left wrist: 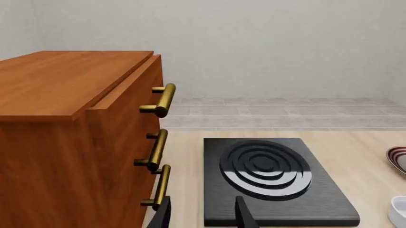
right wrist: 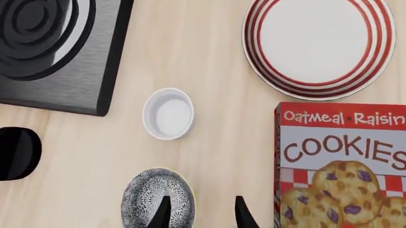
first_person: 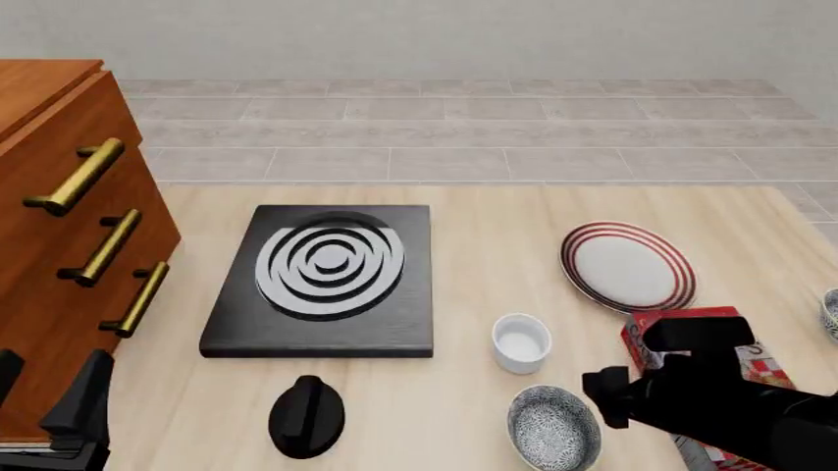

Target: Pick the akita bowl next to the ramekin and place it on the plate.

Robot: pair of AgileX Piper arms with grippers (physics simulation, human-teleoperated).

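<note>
The akita bowl (first_person: 552, 428) (right wrist: 149, 197), grey-and-white speckled, stands near the table's front edge, just in front of the white ramekin (first_person: 521, 342) (right wrist: 168, 113). The plate (first_person: 629, 267) (right wrist: 319, 45), white with dark-red rings, lies empty further back and to the right. My right gripper (right wrist: 201, 214) hangs open above the bowl's right rim, one finger over the bowl's inside and the other outside it; it holds nothing. Its arm (first_person: 713, 400) comes in from the lower right. My left gripper (left wrist: 203, 216) (first_person: 50, 383) is open and empty at the front left, beside the cabinet.
A wooden cabinet (first_person: 66, 235) with brass handles fills the left side. A black stove plate (first_person: 325, 280) lies mid-table, with a black knob (first_person: 305, 415) in front of it. A cookie box (right wrist: 343, 161) lies right of the bowl. Another patterned bowl (first_person: 830, 314) shows at the right edge.
</note>
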